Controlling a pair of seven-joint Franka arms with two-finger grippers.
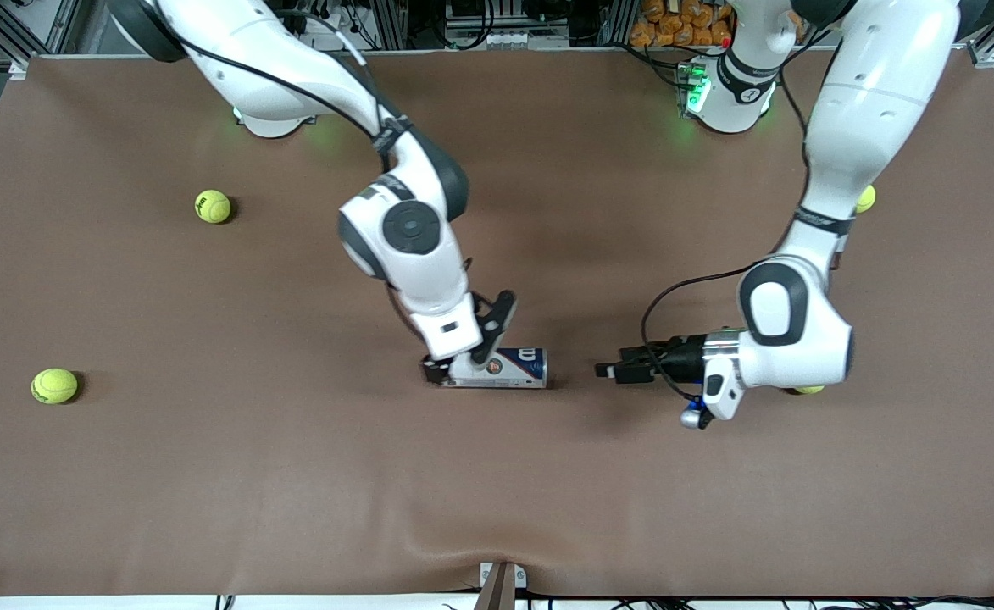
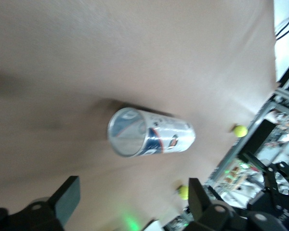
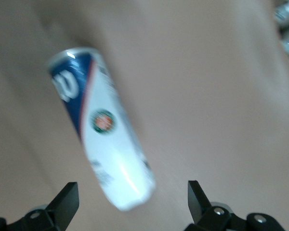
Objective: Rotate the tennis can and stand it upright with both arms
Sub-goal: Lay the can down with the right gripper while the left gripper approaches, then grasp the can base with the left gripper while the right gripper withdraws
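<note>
The tennis can (image 1: 505, 368) lies on its side on the brown table mat, its dark-blue "W" end toward the left arm's end of the table. My right gripper (image 1: 450, 373) is well above the can's white end, open; in the right wrist view the can (image 3: 103, 130) reaches in between the spread fingers (image 3: 65, 199), touching neither. My left gripper (image 1: 607, 370) is raised, open and empty, pointing at the can's blue end with a gap between them. In the left wrist view the can (image 2: 151, 132) shows its clear round end ahead of the open gripper (image 2: 133, 197).
Tennis balls lie on the mat: one (image 1: 213, 206) and another (image 1: 54, 385) toward the right arm's end, one (image 1: 865, 199) beside the left arm, one (image 1: 808, 390) partly under the left wrist. The mat's edge nearest the front camera has a wrinkle (image 1: 497, 551).
</note>
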